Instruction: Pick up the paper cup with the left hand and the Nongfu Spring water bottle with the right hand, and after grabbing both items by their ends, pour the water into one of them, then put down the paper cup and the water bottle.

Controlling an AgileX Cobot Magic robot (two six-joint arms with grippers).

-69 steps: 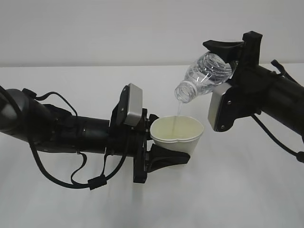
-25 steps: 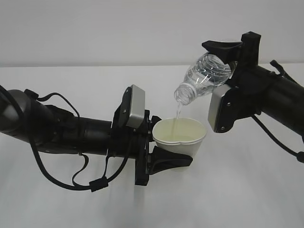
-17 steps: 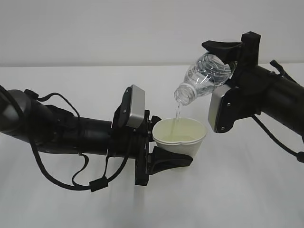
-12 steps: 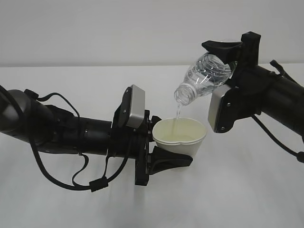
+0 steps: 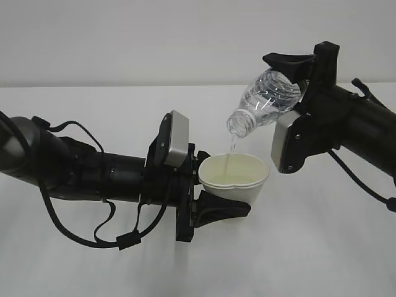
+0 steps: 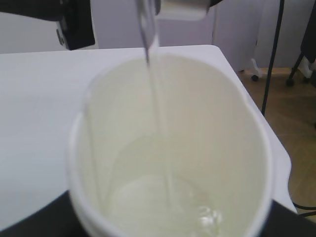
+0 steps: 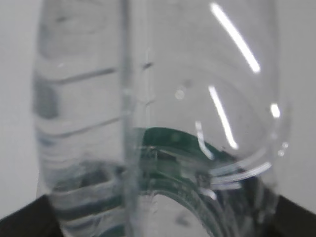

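Note:
My left gripper (image 5: 215,185) is shut on the white paper cup (image 5: 238,182) and holds it upright above the table. My right gripper (image 5: 292,83) is shut on the base end of the Nongfu Spring water bottle (image 5: 265,99), which is tilted neck-down to the left. A thin stream of water (image 5: 231,147) falls from its mouth into the cup. In the left wrist view the cup (image 6: 237,123) fills the frame, with the water (image 6: 163,202) pooling at its bottom. The right wrist view looks along the bottle (image 7: 158,89), with a dark green arc showing through it.
The white table (image 5: 322,247) lies below both arms, with a pale wall (image 5: 124,37) behind. In the left wrist view the table's right edge (image 6: 269,128) drops to a wooden floor with black stand legs (image 6: 276,49).
Since the earliest frame the cup has shifted slightly right and lower beneath the bottle's mouth. Over the last second both arms hold still while the stream keeps running.

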